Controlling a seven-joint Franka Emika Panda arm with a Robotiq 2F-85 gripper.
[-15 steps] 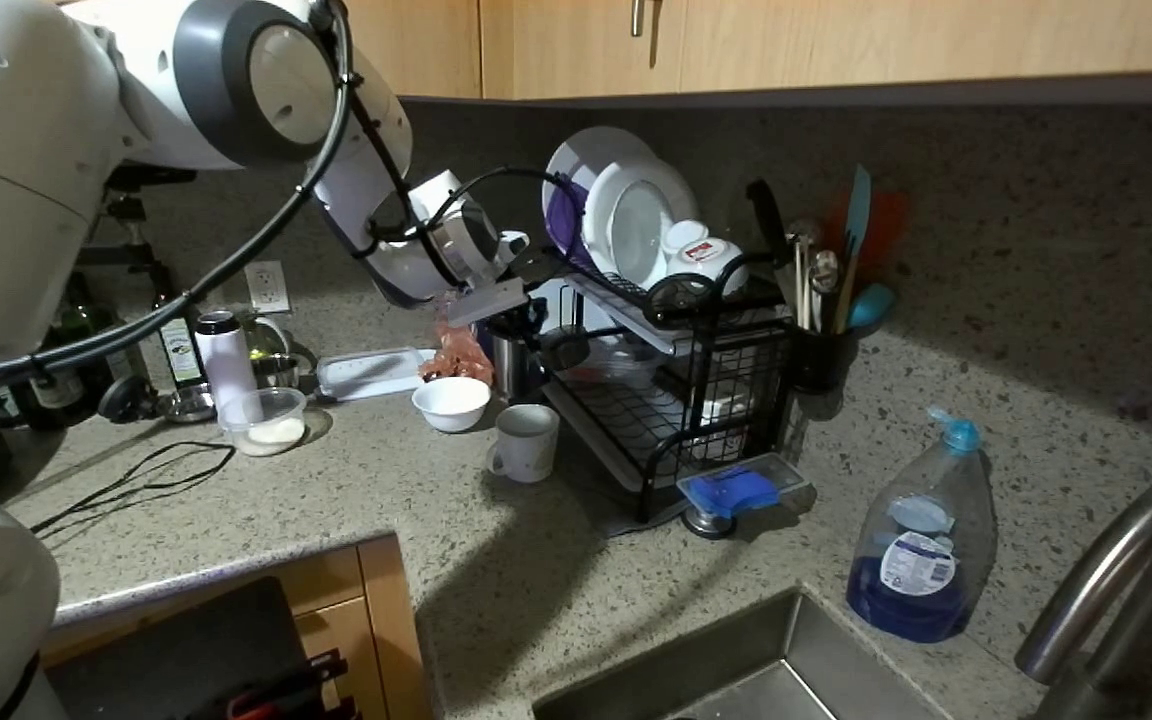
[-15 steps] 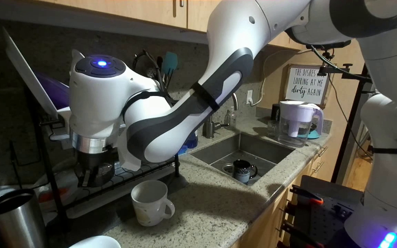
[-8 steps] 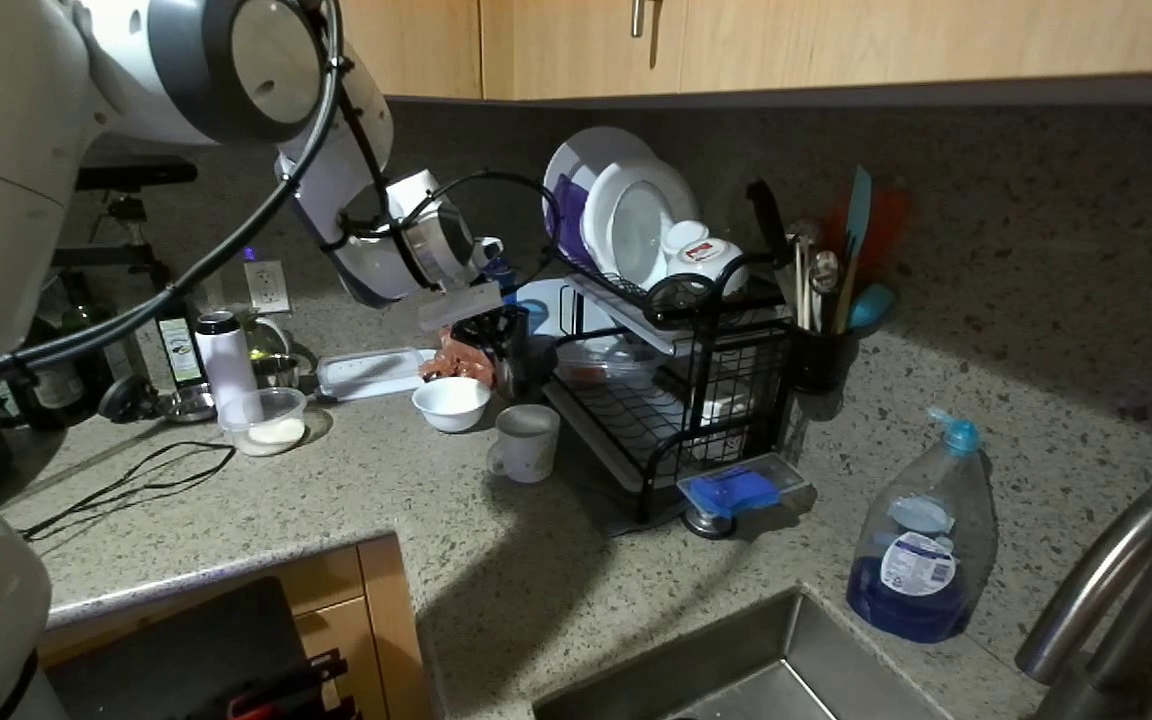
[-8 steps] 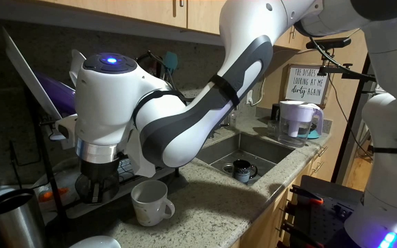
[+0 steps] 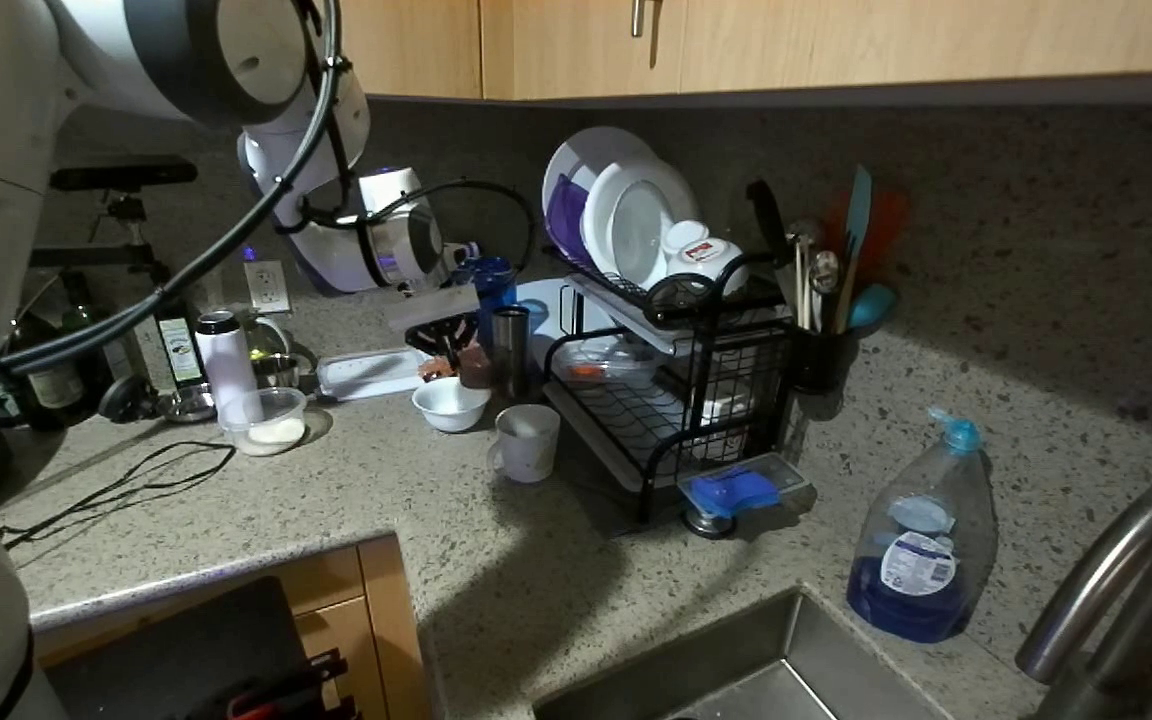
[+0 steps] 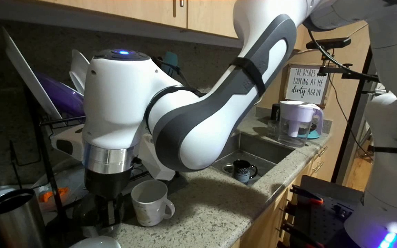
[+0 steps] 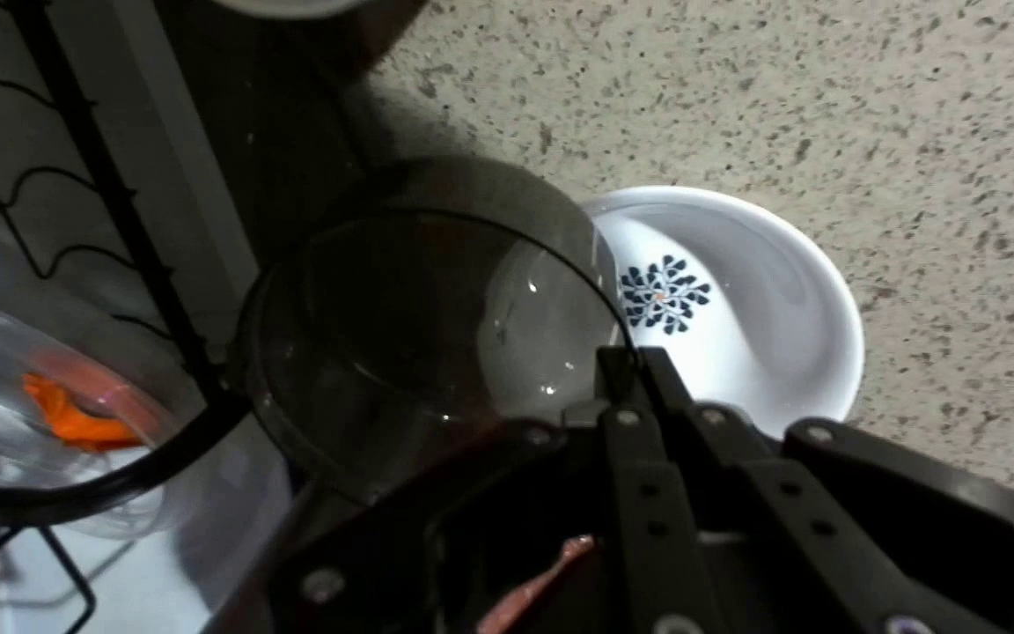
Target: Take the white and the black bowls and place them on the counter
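Pincer gripping the black bowl (see-through) by its rim, white bowl lower, close by, on the counter

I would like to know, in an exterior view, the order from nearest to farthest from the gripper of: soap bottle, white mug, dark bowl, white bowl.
1. Dark bowl: held at its rim by the gripper.
2. White bowl: lower down, on the counter.
3. White mug: beside the dish rack.
4. Soap bottle: next to the sink, farthest.
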